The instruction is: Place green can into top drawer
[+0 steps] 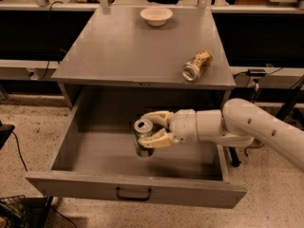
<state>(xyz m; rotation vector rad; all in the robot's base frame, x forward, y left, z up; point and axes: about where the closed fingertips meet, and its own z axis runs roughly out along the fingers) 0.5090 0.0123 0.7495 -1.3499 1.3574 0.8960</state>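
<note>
The green can (142,137) is upright, silver top up, held between the cream fingers of my gripper (153,130), which is shut on it. The gripper reaches in from the right and holds the can inside the open top drawer (95,156), near its middle, low over the drawer floor. I cannot tell whether the can touches the floor. The drawer is pulled out toward the camera, with a dark handle (133,194) on its front panel.
The grey table (123,51) stands above the drawer. A tan-and-gold can (197,65) lies on its side near the table's right front edge. A white bowl (156,15) sits at the back. My white arm (256,127) crosses over the drawer's right wall.
</note>
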